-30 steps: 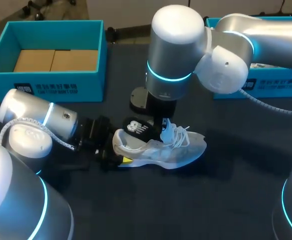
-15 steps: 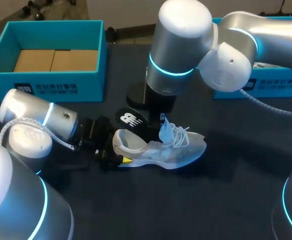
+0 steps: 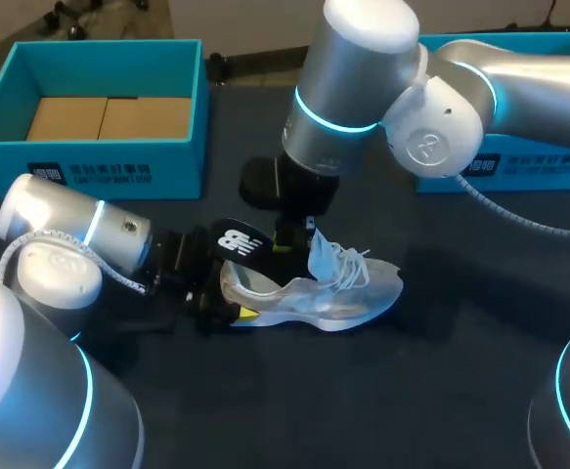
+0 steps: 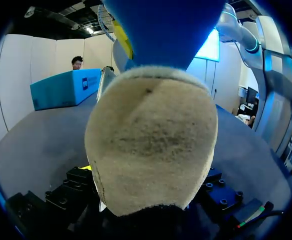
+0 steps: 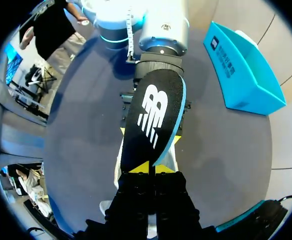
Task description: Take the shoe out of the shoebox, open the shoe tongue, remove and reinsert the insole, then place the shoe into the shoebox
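- Shoe (image 3: pixel 333 293): white, upright on table (image 3: pixel 441 391). Its heel is pinched by the left gripper (image 3: pixel 236 308); that arm lies low behind the heel.
- Right arm drops steeply above the shoe. Right gripper (image 5: pixel 148 169) has its fingers nearly together on the middle of the insole (image 5: pixel 156 120).
- Since 1.0 s ago the insole's heel end has lifted and swung over the heel; the shoe has not moved.
- Left wrist view: the heel blocks the fingertips.
- Shoebox (image 3: pixel 118 166): open, well beyond the heel.

insole (image 3: pixel 238 242) above shoe (image 3: pixel 335 299) heel, shoebox (image 3: pixel 109 178) behind — left
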Motion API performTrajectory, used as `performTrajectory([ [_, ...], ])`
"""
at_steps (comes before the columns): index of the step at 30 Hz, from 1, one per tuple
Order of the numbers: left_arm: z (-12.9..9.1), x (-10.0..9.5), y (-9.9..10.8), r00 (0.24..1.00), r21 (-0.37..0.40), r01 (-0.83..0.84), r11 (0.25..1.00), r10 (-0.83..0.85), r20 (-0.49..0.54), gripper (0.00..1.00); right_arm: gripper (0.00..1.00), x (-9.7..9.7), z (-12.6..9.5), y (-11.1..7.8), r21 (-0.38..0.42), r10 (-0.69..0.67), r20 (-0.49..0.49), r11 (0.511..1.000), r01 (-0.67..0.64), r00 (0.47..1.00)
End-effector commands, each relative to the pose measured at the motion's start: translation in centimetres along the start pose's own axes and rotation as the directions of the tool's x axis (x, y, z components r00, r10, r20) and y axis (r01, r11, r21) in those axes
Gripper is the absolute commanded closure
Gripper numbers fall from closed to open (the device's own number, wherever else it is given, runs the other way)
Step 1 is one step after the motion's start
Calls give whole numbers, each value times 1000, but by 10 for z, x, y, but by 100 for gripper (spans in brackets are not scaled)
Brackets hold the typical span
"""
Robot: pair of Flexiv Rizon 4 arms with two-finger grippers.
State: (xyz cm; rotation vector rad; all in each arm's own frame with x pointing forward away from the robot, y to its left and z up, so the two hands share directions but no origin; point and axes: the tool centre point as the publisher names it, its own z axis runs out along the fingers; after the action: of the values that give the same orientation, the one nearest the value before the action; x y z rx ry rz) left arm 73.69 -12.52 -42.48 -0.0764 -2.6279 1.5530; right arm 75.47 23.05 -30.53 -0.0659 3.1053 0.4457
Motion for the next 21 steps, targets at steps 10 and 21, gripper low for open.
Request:
performTrajectory([
  [10, 1, 1, 1, 1000, -4, -1, 1000, 1, 1, 100, 73, -1, 9, 10, -53, -6, -21, 999, 5, 1000],
  [21, 1, 1, 1, 1000, -4, -1, 1000, 1, 1, 100, 4, -6, 2, 12, -110, -6, -126, 994, -8, 992],
])
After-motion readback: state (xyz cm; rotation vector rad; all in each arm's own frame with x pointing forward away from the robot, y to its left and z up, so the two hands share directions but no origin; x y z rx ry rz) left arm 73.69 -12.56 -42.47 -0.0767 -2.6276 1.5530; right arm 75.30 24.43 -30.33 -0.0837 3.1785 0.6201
